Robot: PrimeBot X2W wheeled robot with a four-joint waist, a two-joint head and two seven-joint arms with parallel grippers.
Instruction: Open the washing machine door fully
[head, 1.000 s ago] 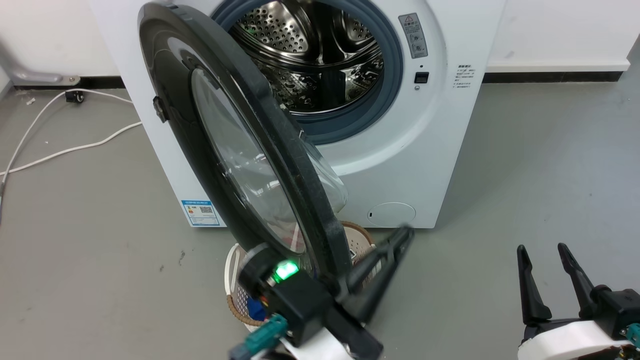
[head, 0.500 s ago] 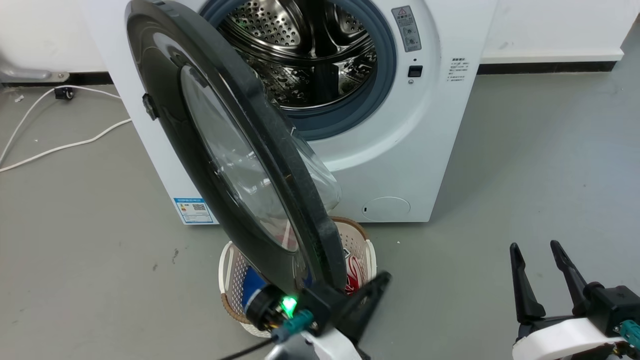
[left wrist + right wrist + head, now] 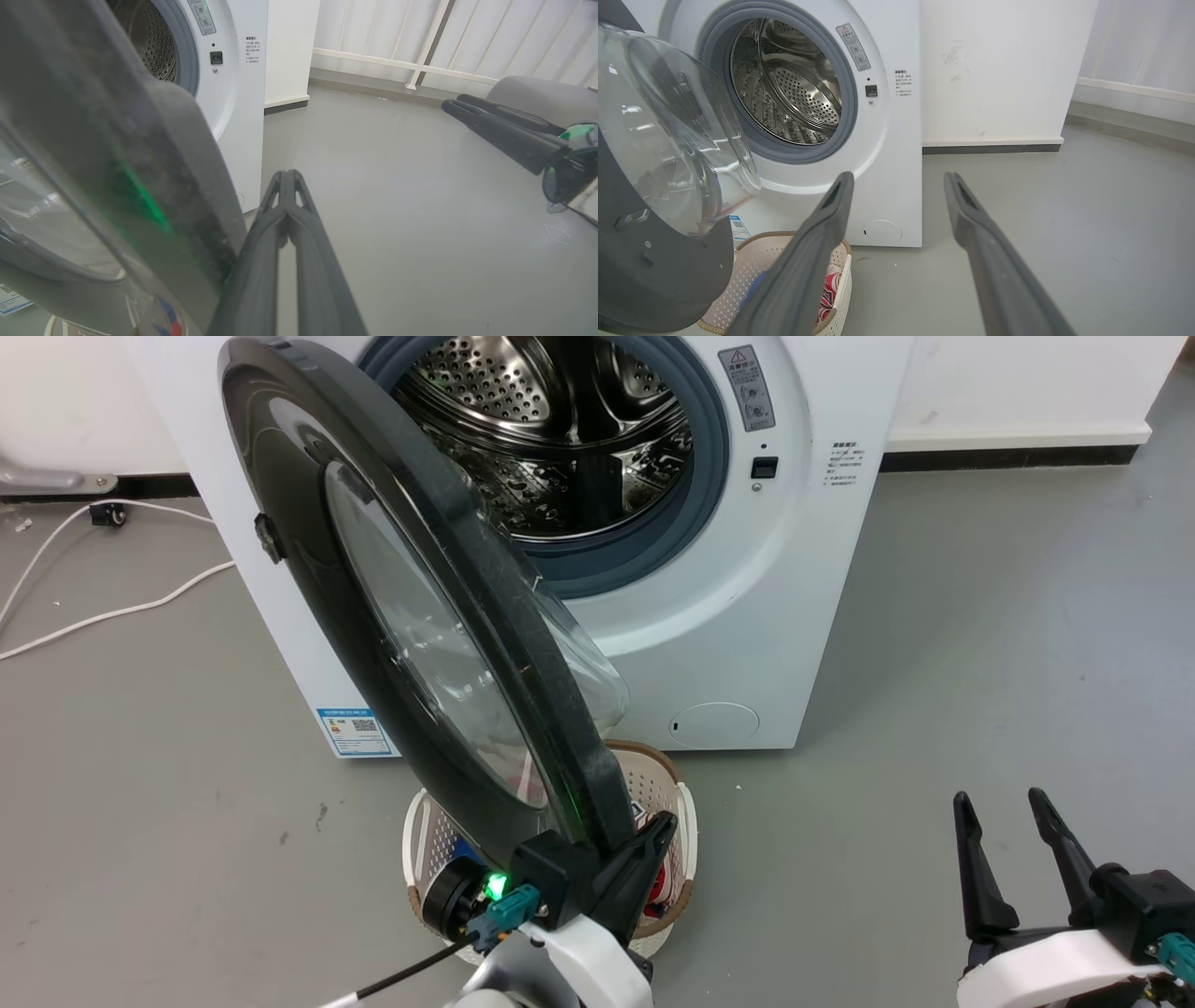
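Observation:
The white washing machine (image 3: 747, 616) stands ahead with its steel drum exposed. The washing machine door (image 3: 308, 569), a black-rimmed disc with a clear glass bowl, stands swung out on its left hinge, roughly edge-on to the head view. My left gripper (image 3: 665, 821) is shut on nothing, its fingers lying close against the inner side of the door's lower free edge. In the left wrist view the door rim (image 3: 154, 177) sits right beside the shut left gripper (image 3: 287, 175). My right gripper (image 3: 999, 798) hangs open at the lower right, well clear of the door (image 3: 668, 130).
A white laundry basket (image 3: 420, 831) holding clothes sits on the floor under the door's lower edge, in front of the machine. A white cable (image 3: 112, 611) trails across the grey floor at the left. Open floor lies to the machine's right.
My left gripper has moved down beside the door's lower edge, its fingers now steeper. The head view has shifted a little; the door seems slightly wider open. The right gripper has kept still.

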